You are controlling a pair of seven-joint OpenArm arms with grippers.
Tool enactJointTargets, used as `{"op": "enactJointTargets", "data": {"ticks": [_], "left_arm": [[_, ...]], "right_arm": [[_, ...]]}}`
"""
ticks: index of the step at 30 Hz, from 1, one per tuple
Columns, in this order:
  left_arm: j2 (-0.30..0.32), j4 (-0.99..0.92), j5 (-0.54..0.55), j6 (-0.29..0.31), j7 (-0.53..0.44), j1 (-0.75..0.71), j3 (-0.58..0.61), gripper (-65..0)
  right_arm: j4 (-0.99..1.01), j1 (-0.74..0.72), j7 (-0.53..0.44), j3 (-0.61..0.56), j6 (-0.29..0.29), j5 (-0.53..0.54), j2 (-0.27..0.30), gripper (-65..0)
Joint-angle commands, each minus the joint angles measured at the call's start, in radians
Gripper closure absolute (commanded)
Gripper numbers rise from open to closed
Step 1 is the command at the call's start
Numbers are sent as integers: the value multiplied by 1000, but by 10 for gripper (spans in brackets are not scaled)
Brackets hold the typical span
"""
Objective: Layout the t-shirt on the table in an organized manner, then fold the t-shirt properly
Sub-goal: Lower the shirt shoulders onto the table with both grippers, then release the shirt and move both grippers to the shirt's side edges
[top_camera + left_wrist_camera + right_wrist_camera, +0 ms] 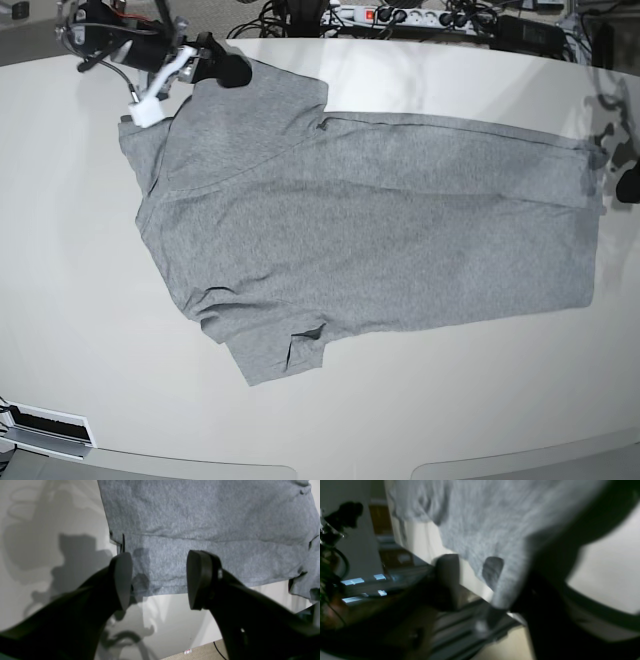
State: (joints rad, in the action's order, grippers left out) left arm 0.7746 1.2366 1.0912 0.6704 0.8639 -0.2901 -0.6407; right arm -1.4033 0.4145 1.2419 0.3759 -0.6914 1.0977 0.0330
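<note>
The left fingers (158, 580) stood spread, empty, high above the hem corner of the t-shirt (370, 220). The right fingers (475, 580) had cloth between them at the sleeve end, though blur hid whether they pinched it. The shirt lay nearly flat, plain side up, its long axis running arm to arm across the counter (60, 300), a power strip (400, 15) behind

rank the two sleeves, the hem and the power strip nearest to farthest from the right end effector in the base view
1. top sleeve, right at the right end effector, top left.
2. power strip, top centre, beyond the shirt.
3. bottom sleeve, low, left of centre.
4. hem, far right.
</note>
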Motion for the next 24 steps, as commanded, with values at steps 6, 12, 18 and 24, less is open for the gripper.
{"op": "enactJointTargets", "data": {"ticks": [6, 12, 18, 24], "left_arm": [[23, 11, 19, 6, -15, 5, -10, -358], [23, 11, 20, 6, -6, 5, -10, -358], [23, 11, 20, 6, -6, 5, -10, -358], [23, 11, 20, 6, -6, 5, -10, -358]], "right_arm": [[-159, -48, 127, -11, -7, 201, 0, 0], [-332, -130, 135, -12, -7, 211, 0, 0], [-342, -250, 33, -43, -7, 75, 0, 0], [-341, -352, -106, -188, -7, -221, 0, 0]]}}
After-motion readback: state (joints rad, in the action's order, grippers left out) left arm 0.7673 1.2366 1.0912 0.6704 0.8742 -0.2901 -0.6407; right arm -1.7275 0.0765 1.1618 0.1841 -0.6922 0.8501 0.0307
